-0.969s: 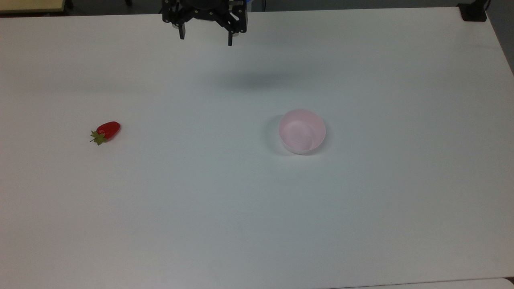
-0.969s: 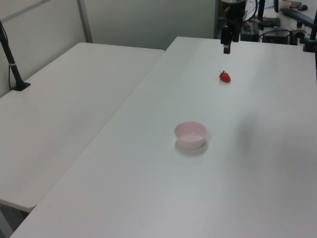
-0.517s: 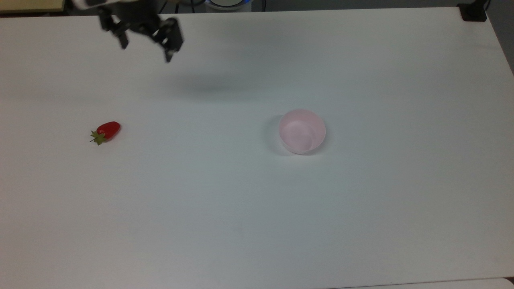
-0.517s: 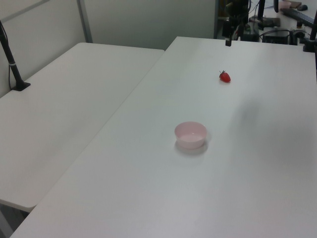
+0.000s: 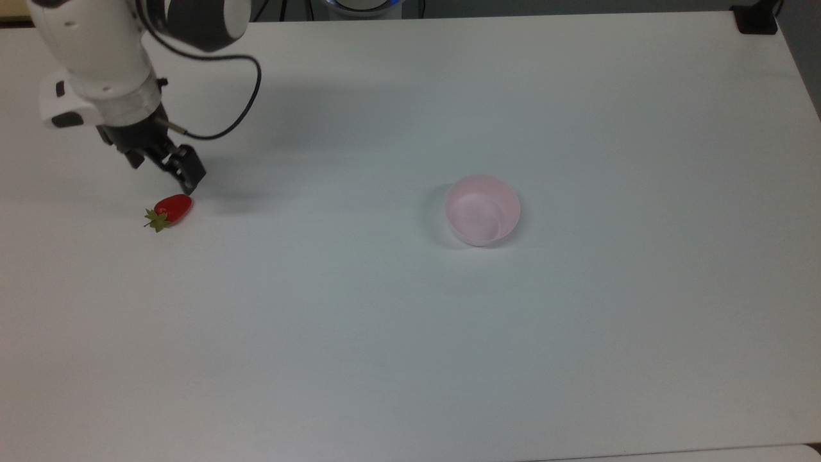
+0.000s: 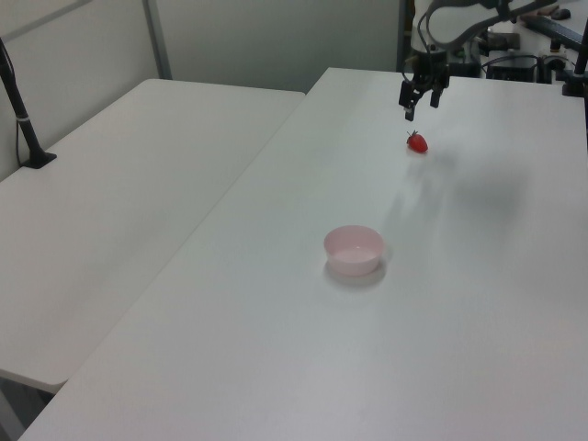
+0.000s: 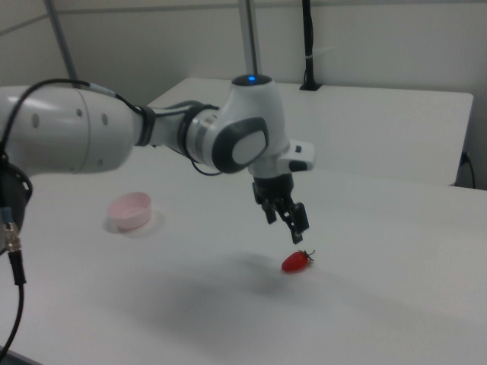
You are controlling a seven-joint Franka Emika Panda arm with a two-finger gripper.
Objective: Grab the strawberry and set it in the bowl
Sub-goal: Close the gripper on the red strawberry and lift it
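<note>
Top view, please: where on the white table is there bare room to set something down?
The table is bare between the strawberry and the pink bowl, and across the top view's whole lower half. It is crowded just where the gripper hangs by the strawberry.
</note>
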